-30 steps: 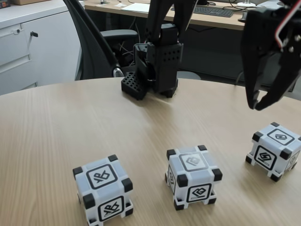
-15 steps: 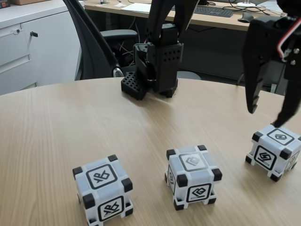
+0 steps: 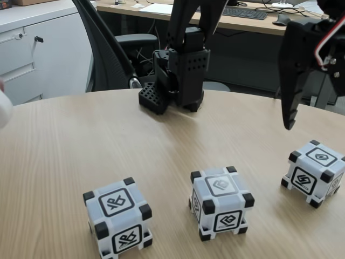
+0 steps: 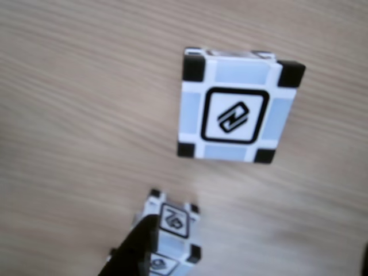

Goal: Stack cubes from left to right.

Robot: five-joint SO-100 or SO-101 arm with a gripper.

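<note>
Three white cubes with black corners stand in a row on the wooden table in the fixed view: the left cube (image 3: 117, 220), the middle cube (image 3: 221, 202) and the right cube (image 3: 314, 171). My black gripper (image 3: 317, 129) hangs open above the right cube without touching it. Its left finger (image 3: 288, 116) points down, and its other finger runs past the right edge. The other view looks straight down on the right cube (image 4: 233, 112). A second cube (image 4: 172, 230) sits lower in that picture, partly behind one dark finger (image 4: 133, 254).
The arm's black base (image 3: 180, 81) with a perforated block stands at the back of the table (image 3: 64, 151). An office chair (image 3: 116, 48), a white cabinet and a desk are behind. A blurred pale shape (image 3: 3, 108) shows at the left edge.
The jaws have spread wider, and the right finger has swung out past the frame edge. A pale blur has appeared at the left edge. The cubes have not moved.
</note>
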